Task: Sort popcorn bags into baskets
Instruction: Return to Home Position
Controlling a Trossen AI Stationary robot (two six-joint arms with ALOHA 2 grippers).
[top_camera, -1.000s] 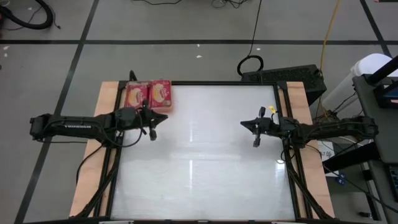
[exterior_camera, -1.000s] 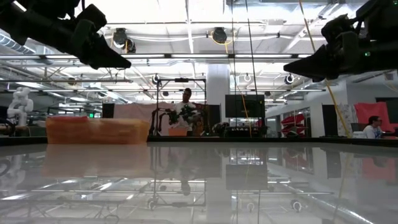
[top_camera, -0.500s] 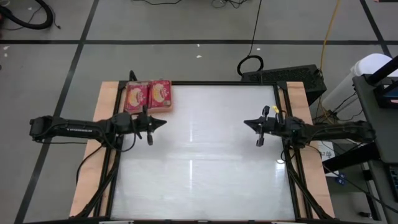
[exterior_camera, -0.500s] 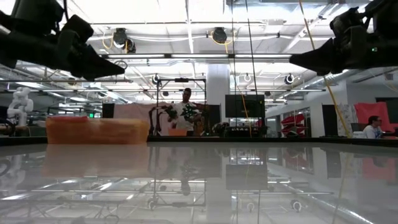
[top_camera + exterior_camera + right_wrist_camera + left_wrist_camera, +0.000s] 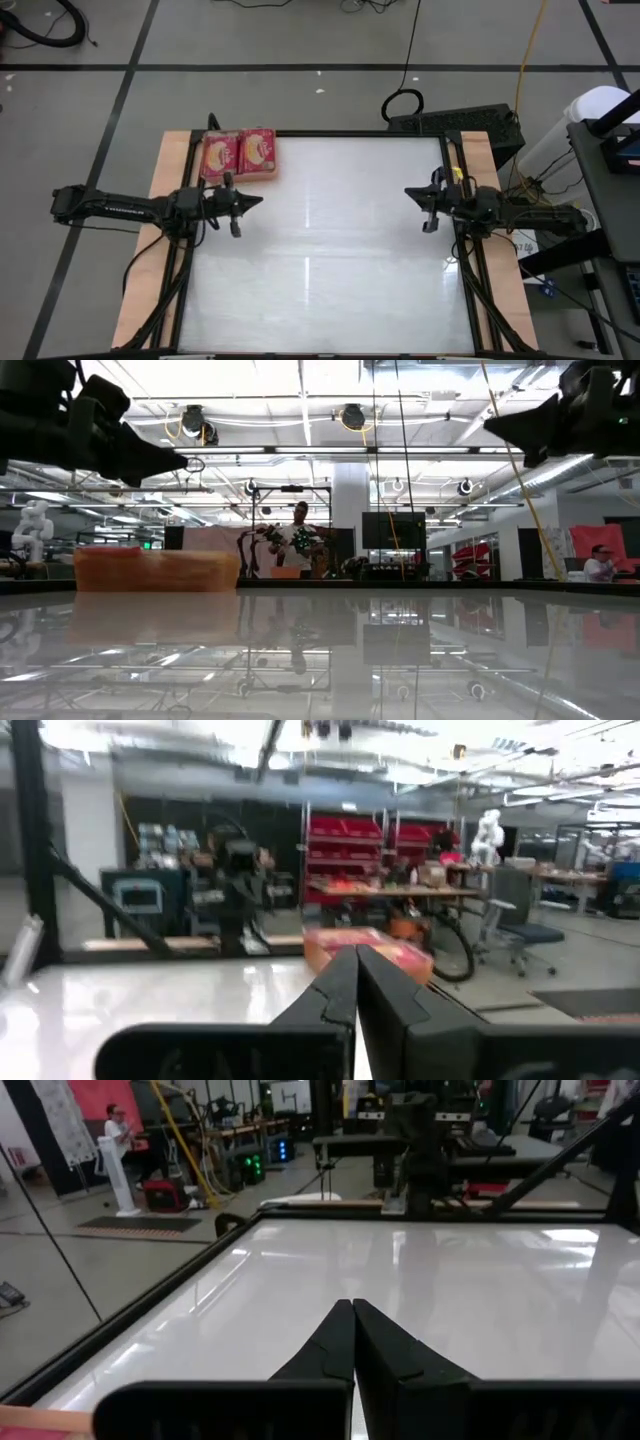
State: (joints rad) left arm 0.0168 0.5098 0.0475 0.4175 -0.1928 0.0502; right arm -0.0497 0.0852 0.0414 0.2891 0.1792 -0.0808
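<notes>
- Tabletop (image 5: pixel 330 270), in the high view, is white and glossy. The orange tray (image 5: pixel 239 178) sits at its far left corner with 2 red popcorn bags (image 5: pixel 258 150) side by side on top. The left gripper (image 5: pixel 258 201) hangs near the tray, just on the near side of it. The right gripper (image 5: pixel 410 192) hangs at the opposite edge, well apart from the tray.
- Low view: the tray stands on the table at the left, its orange wall facing the camera. Both grippers are high above the surface, each tapering to 1 dark point. A person (image 5: pixel 300 538) stands in the room behind.
- Left wrist view: the 2 fingers are pressed together with nothing between them, over bare table. The right arm (image 5: pixel 420 1140) is across the table.
- Right wrist view: the fingers meet tip to tip, holding nothing. The tray and its red bags are well beyond them, across the table.
</notes>
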